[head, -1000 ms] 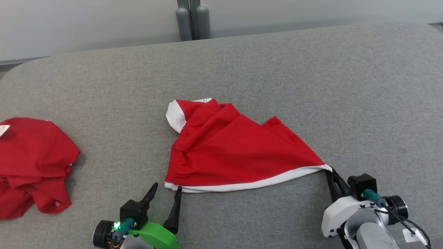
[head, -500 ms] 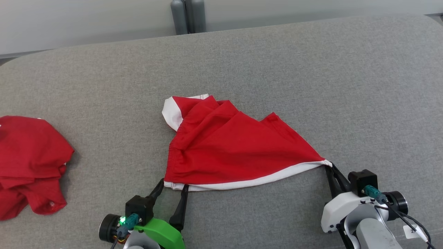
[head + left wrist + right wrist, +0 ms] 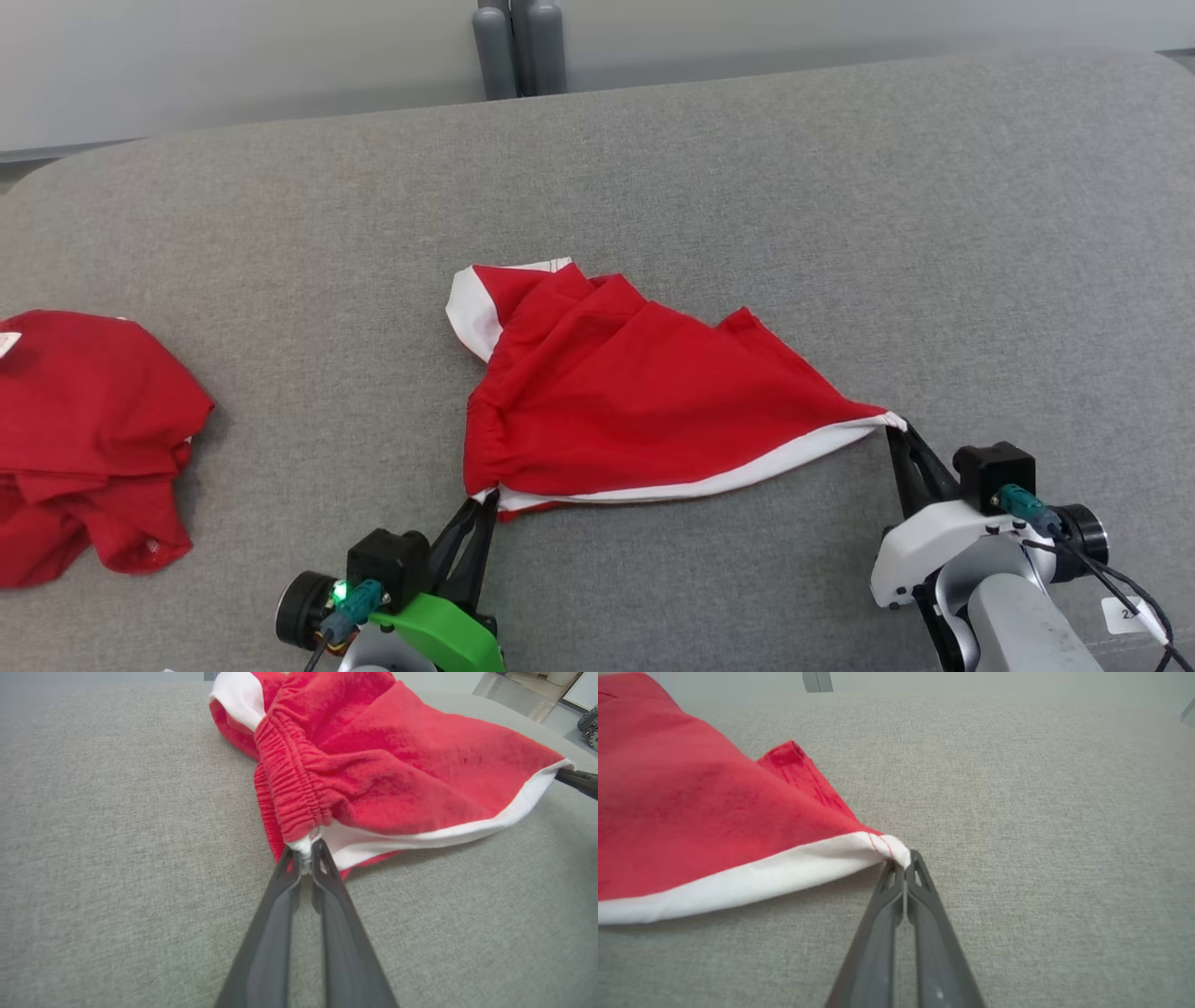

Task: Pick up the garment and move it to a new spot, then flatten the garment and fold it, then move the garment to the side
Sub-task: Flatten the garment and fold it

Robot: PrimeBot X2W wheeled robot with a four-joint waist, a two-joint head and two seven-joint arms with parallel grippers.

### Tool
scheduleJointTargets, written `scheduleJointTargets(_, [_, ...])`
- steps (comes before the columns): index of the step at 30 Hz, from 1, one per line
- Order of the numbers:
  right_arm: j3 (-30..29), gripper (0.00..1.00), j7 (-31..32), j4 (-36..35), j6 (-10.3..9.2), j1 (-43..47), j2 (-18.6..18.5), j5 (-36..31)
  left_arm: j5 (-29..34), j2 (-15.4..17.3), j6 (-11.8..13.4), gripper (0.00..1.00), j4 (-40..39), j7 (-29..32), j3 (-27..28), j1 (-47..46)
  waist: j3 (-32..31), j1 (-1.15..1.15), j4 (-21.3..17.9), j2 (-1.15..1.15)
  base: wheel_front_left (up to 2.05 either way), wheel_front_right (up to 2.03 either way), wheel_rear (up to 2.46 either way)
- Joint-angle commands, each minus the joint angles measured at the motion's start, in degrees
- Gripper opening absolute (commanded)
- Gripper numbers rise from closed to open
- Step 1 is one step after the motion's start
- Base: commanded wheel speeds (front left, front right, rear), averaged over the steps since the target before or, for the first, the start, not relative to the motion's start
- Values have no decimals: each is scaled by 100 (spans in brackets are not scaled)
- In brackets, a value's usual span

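L gripper (image 3: 484,504) closed onto garment (image 3: 635,411) corner, partly hidden.

At seven o'clock, the left pincer (image 3: 483,504), slim dark fingers on a green shell (image 3: 439,630); at four o'clock, the right pincer (image 3: 898,437), white housing (image 3: 920,551), teal connector (image 3: 1022,509), black cable (image 3: 1088,577).

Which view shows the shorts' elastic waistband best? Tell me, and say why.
The left wrist view: the waistband runs close and sharp, its gathers plain, down to the left gripper shut on its end. The head view gives it as a small puckered edge. The right wrist view faces the far white-trimmed corner instead.
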Motion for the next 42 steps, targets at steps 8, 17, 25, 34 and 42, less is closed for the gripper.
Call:
scheduleJointTargets(8, [-83,0,-17,-535,-4,-96,-19,546,-93,257,-13,0,-601,-3,-77,-101,-492,0,169,0,0,0,0])
scheduleJointTargets(17, [-53,0,-17,-1414,-6,-574,-22,845,-146,663,-3,0,-945,-3,334,-882,-935,0,204,0,0,0,0])
scheduleJointTargets(25, [-146,0,-17,-1866,-8,-1580,-27,774,-247,1152,-1,0,-848,123,387,-2519,-975,0,184,0,0,0,0])
scheduleJointTargets(34, [-184,0,-17,-1324,-8,-3249,-23,240,-317,1049,43,0,-200,532,287,-4387,121,0,97,0,0,0,0])
scheduleJointTargets(42, [-368,0,-17,-944,-7,-4845,-93,-172,83,962,136,0,423,165,213,-5929,1527,0,24,0,0,0,0])
